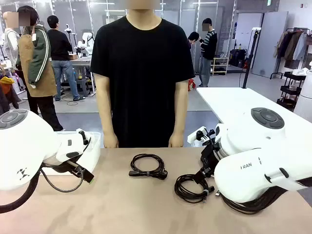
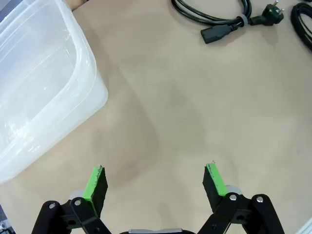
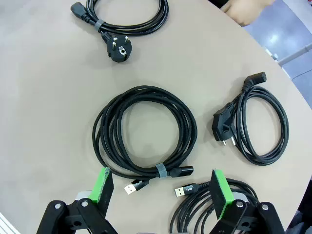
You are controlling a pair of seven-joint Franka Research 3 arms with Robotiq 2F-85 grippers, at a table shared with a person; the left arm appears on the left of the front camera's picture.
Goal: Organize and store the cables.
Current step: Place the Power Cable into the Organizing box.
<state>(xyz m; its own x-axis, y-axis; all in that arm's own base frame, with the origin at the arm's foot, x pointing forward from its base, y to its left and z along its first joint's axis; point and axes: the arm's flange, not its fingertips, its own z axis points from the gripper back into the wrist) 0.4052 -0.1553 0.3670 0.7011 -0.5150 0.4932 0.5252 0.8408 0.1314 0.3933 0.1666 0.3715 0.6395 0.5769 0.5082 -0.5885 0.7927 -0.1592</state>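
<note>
Several black cables lie coiled on the tan table. One tied power cable (image 1: 147,165) rests at the table's middle in front of the person; it also runs along the top of the left wrist view (image 2: 219,19). A larger coil with USB ends (image 3: 146,131) lies just ahead of my right gripper (image 3: 161,187), which hangs open above it. Beside it are a power cable coil (image 3: 258,122) and another coil (image 3: 195,212) partly under the right finger. My left gripper (image 2: 155,183) is open over bare table with nothing between its fingers.
A clear plastic container (image 2: 92,63) stands at the table's left edge, close to my left gripper. The person stands at the far edge with hands (image 1: 111,141) hanging by the table. My right arm's body (image 1: 258,165) covers the right side of the table.
</note>
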